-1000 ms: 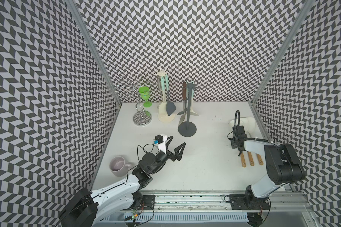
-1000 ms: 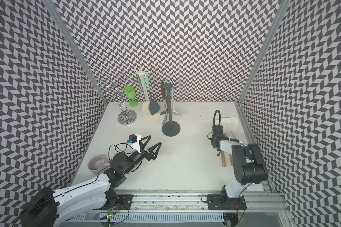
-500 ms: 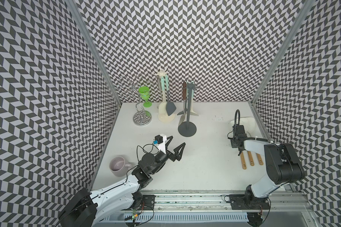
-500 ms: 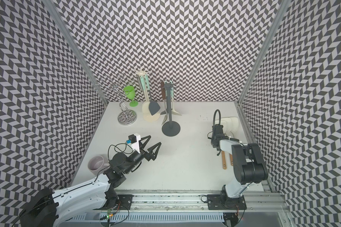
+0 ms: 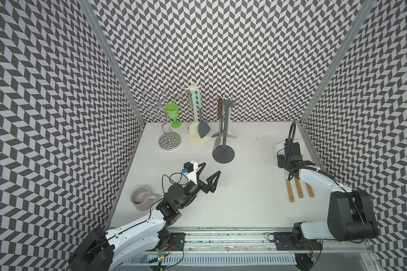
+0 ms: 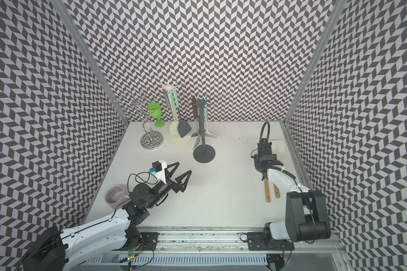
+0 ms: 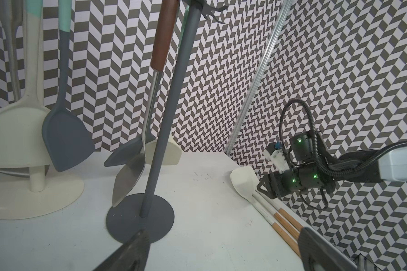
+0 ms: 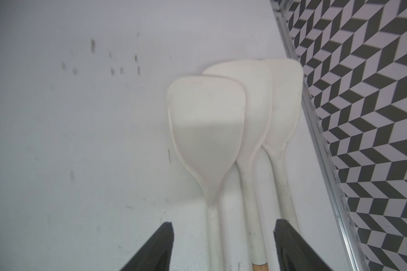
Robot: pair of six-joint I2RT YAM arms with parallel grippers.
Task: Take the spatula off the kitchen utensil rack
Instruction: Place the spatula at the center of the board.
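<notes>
Right wrist view is showing the right claw [image 8: 223,224] with jaws spread, gripping nothing, poised over the handles of three white spatulas [image 8: 206,131]. These are lying side by side on the table [image 8: 80,140] at its right edge, blades overlapping. In both top views the left claw [image 5: 211,168] is hovering wide open and empty near the dark grey utensil rack [image 5: 223,153], where a brown-handled metal spatula [image 5: 216,145] is hanging.
</notes>
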